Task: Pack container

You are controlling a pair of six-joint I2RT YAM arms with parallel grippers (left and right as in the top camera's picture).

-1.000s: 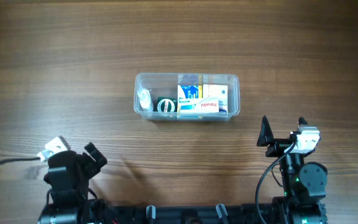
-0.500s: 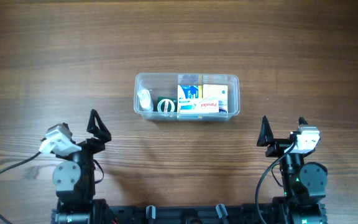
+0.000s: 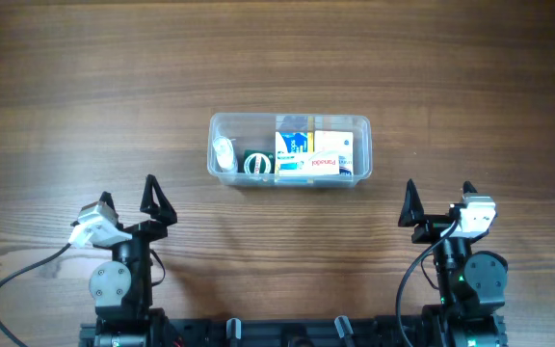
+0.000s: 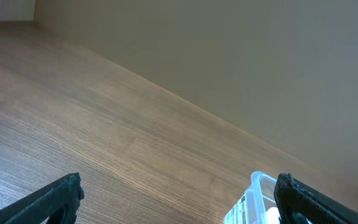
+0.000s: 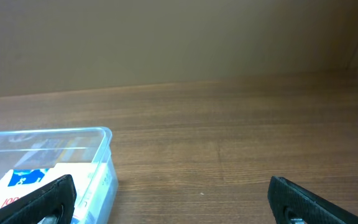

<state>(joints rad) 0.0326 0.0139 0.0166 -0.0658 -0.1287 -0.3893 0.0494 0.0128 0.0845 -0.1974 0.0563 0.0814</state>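
We see the container [image 3: 210, 145] a little above the middle of the surface [image 3: 85, 77], its long side running from 9 to 3 o'clock. It is a clear tub of thin plastic with rounded corners and a rim. We judge it light and somewhat flexible, with smooth walls that could slip. Inside, the boxes [image 3: 313, 152] fill the 3 o'clock half, and a dark round thing [image 3: 256, 164] and a small white thing [image 3: 224, 154] lie in the 9 o'clock half. We cannot tell what those two are.

We think the rim is the best place to take hold, at either short end, with one finger inside the wall and one outside. A pinch across the whole width looks too broad and would bow the walls. The load sits toward 3 o'clock, so a lift from the 9 o'clock end might tip it.

The left claw [image 3: 128, 196] stands at about 8 o'clock from the tub, spread wide and holding nothing. The right claw [image 3: 438, 193] stands at about 4 o'clock, also wide and empty. Both are well apart from the tub. The left wrist view catches only a corner of the tub [image 4: 257, 185], and the right wrist view shows its rim [image 5: 73, 132].

The surface is brown wood grain, flat and matte, and we expect the tub to slide on it easily. A plain beige wall [image 4: 229, 50] stands behind it.
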